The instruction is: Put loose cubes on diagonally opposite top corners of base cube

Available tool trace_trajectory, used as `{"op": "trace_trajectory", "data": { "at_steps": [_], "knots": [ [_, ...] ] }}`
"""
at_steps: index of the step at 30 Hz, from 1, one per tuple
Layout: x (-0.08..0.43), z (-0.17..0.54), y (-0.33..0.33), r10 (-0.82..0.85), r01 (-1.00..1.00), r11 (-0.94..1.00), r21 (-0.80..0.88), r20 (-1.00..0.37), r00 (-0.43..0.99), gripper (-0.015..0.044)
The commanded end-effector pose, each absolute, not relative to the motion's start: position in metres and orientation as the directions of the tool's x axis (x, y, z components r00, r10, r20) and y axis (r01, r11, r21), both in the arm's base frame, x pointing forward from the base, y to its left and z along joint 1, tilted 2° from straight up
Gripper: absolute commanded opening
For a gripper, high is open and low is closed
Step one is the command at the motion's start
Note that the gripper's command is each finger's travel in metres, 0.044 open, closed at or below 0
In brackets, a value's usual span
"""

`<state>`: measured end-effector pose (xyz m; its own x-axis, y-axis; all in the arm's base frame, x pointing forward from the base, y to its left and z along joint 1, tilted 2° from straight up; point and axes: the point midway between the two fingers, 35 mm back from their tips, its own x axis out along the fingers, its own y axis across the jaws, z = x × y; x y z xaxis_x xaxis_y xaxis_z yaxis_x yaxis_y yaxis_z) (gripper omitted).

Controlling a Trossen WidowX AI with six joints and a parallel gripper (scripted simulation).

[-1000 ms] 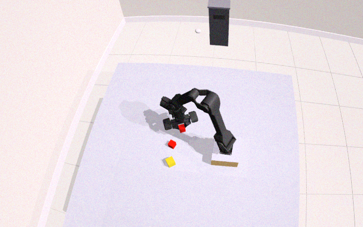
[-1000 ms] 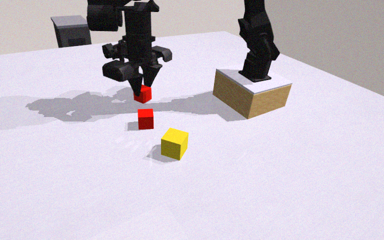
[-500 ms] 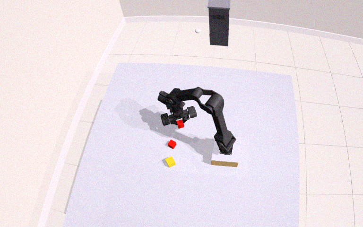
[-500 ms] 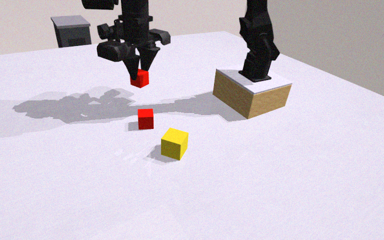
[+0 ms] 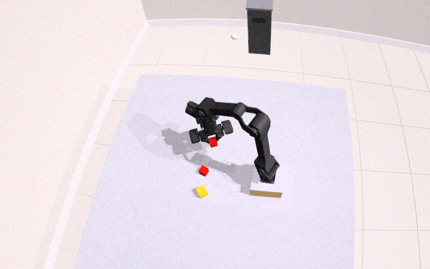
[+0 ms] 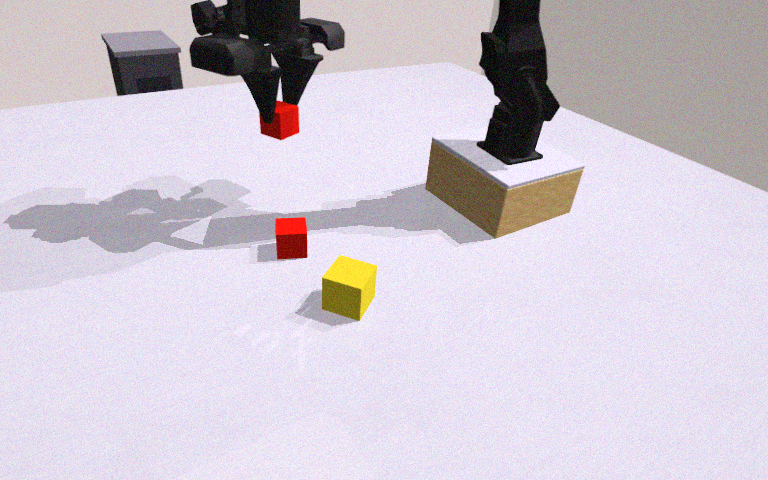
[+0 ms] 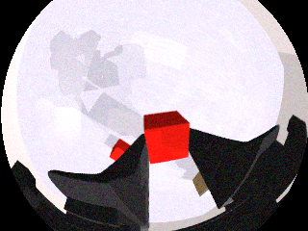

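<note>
- The black six-joint WidowX arm (image 5: 224,109) (image 6: 512,84) stood at the right on a wood-sided pedestal (image 5: 265,193) (image 6: 461,186), reaching left.
- Its parallel-jaw gripper (image 5: 212,139) (image 6: 281,112) (image 7: 165,135) was narrowed onto a red cube, with a finger on each of two opposite sides, over the far side of the mat.
- The yellow cube (image 5: 201,191) (image 6: 348,288), probably the fixed base, sat nearest the exterior camera, with nothing on top. It looked slightly bigger than the reds and was best left untouched.
- The held red cube (image 5: 213,142) (image 6: 287,121) (image 7: 166,140) hung above the mat, its lower part below the fingertips. It seemed light, stiff and hardly fragile; flat faces would suit a centered side grip, though smooth ones might slip or twist if pinched off-center.
- The loose red cube (image 5: 204,170) (image 6: 291,238) (image 7: 118,150) lay flat just beyond the yellow one, likely wanting the same grip across opposite side faces.
</note>
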<state>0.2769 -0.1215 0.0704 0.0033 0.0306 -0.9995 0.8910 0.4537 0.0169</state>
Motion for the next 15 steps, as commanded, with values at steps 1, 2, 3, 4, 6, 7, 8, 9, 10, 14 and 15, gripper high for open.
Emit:
{"op": "trace_trajectory", "data": {
  "at_steps": [1,2,3,4,6,7,8,9,10,14,15],
  "knots": [
    [0.277,0.083,-0.123,0.023,0.891,0.454,0.019,-1.0,0.01,0.0105],
    [0.277,0.083,-0.123,0.023,0.891,0.454,0.019,-1.0,0.01,0.0105],
    [0.277,0.083,-0.122,0.023,0.888,0.46,0.019,-1.0,0.01,0.0105],
    [0.278,0.082,-0.121,0.023,0.878,0.478,0.02,-1.0,0.01,0.0105],
    [0.28,0.081,-0.115,0.023,0.839,0.543,0.021,-1.0,0.01,0.0105],
    [0.281,0.081,-0.112,0.023,0.816,0.577,0.022,-1.0,0.01,0.0105],
    [0.283,0.08,-0.109,0.024,0.792,0.61,0.022,-1.0,0.01,0.0105],
    [0.284,0.08,-0.106,0.024,0.766,0.643,0.023,-1.0,0.01,0.0105],
    [0.285,0.079,-0.103,0.024,0.739,0.674,0.024,-1.0,0.01,0.0105],
    [0.289,0.077,-0.09,0.025,0.618,0.786,0.026,-1.0,0.011,0.0105],
    [0.29,0.077,-0.087,0.025,0.585,0.811,0.026,-1.0,0.011,0.0105]
  ]
}}
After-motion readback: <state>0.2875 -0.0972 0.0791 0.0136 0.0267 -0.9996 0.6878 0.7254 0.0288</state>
